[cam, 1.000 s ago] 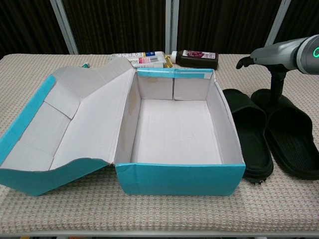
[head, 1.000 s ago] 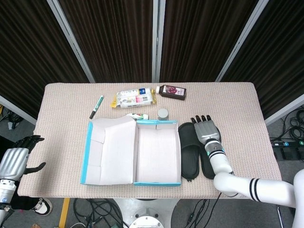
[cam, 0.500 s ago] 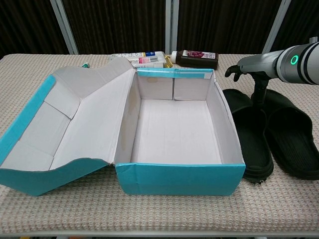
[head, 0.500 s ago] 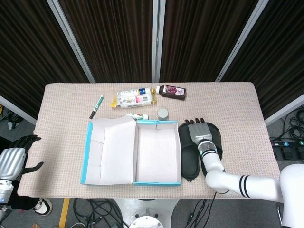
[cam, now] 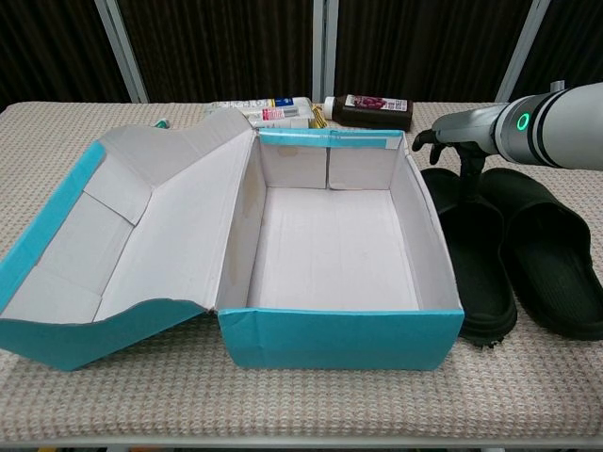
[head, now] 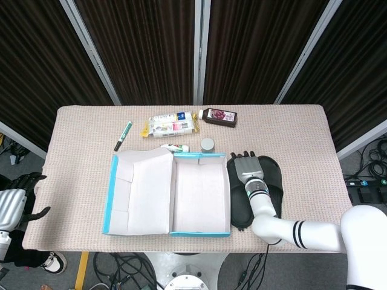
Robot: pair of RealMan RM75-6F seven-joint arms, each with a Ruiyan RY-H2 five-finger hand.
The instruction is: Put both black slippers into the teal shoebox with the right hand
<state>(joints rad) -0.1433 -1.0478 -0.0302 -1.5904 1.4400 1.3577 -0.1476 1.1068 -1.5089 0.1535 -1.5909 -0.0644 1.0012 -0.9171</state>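
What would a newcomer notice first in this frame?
The open, empty teal shoebox fills the table's middle, its lid flapped out to the left. Right beside it lie two black slippers side by side, with the right robot hand hovering over the one nearer the box.

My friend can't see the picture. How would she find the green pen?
Start at the teal shoebox lying open in the middle of the table. Look past its far left corner, toward the dark curtains. The green pen lies there alone on the cloth, long, thin and slanted, left of the snack packet and unlike anything near it.
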